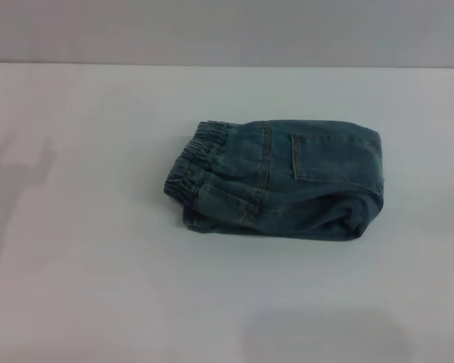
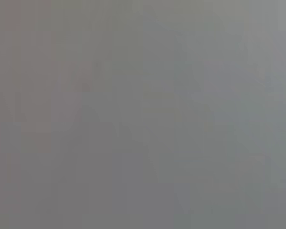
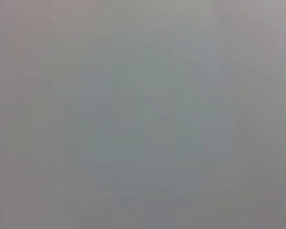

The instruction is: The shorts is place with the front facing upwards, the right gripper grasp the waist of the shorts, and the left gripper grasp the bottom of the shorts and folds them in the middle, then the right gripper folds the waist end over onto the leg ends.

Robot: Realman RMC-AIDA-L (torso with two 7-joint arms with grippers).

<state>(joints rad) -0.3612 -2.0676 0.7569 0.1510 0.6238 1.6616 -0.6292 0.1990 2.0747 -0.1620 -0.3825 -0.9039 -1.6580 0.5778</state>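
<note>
**Folded shorts lie alone, no arm near**

Head view: the shorts (image 1: 276, 180) lie folded mid-counter (image 1: 76, 287), long axis left to right, gathered waistband (image 1: 195, 160) at the left end and the fold at the right, with open room all round. Neither gripper shows.

Wrist views: both show only plain grey, perhaps bare counter; the state of the fingers cannot be told.

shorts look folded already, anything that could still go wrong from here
The shorts lie as a compact bundle on the white table, but the fold end at the robot's right looks puffy and rumpled, so the top layer might spring or slide open. The elastic waistband and the layer under it are not edge to edge. Neither gripper is in view, so a correction would start from out of sight.
</note>
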